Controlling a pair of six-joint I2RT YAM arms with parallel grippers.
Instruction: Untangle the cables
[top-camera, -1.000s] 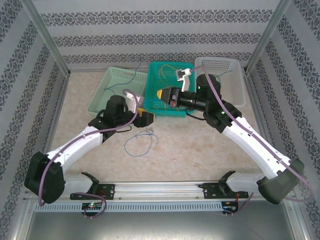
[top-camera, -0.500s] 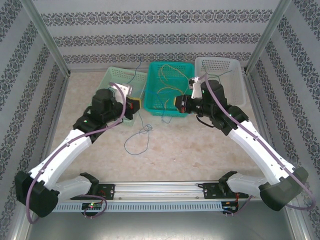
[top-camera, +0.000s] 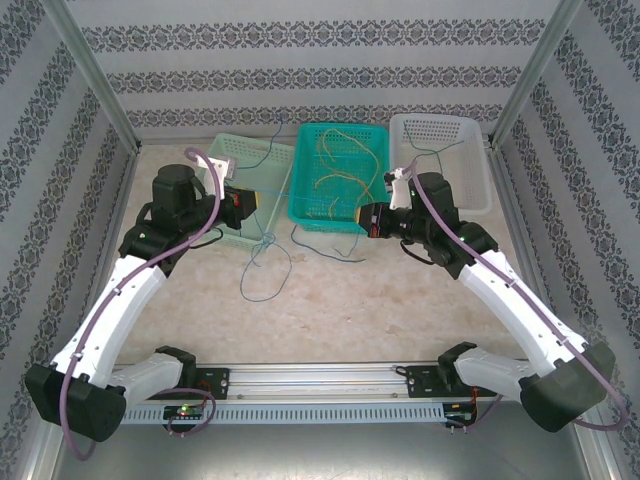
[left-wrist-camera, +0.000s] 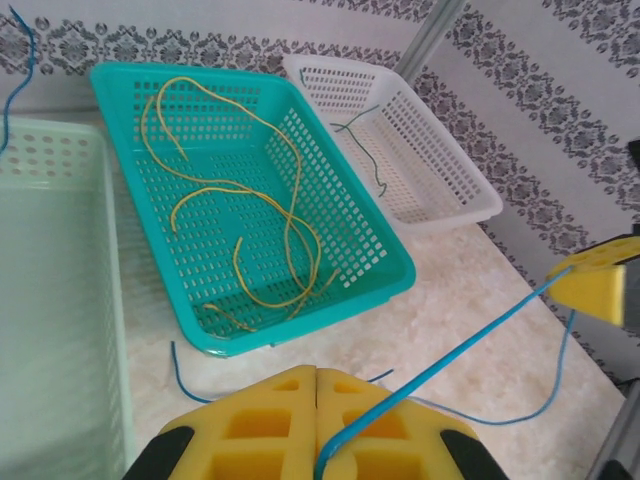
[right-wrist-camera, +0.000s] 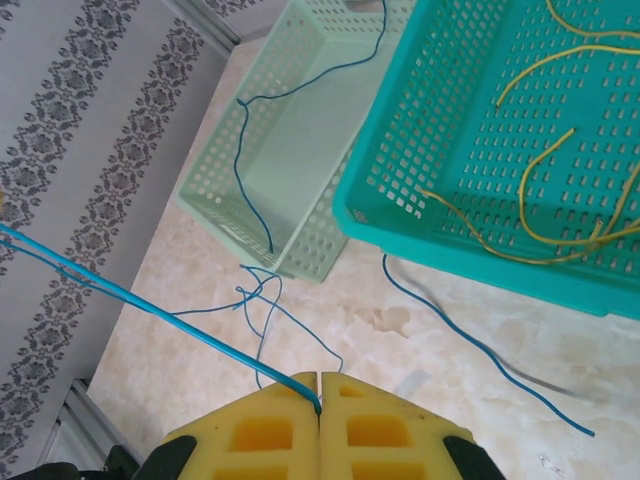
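Note:
A blue cable (left-wrist-camera: 460, 345) runs taut between my two grippers above the table. My left gripper (left-wrist-camera: 317, 378) is shut on one end, in front of the pale green basket (top-camera: 225, 190). My right gripper (right-wrist-camera: 318, 380) is shut on the other end (right-wrist-camera: 150, 305), just in front of the teal basket (top-camera: 305, 195). Under the taut stretch, more blue cable lies in a knotted loop (right-wrist-camera: 255, 290) on the table. Yellow cables (left-wrist-camera: 270, 220) lie in the teal basket. A green cable (left-wrist-camera: 365, 150) lies in the white basket (left-wrist-camera: 450, 200). Another blue cable (right-wrist-camera: 250, 150) hangs over the pale green basket.
A loose blue cable (right-wrist-camera: 470, 340) lies on the table before the teal basket. The three baskets stand side by side along the back wall. Patterned walls and metal posts (top-camera: 90, 80) close in both sides. A rail (top-camera: 320, 378) runs along the near edge.
My left gripper has shut on the blue cable and drawn back to the left. The right gripper has moved right, so the cable between them is now stretched.

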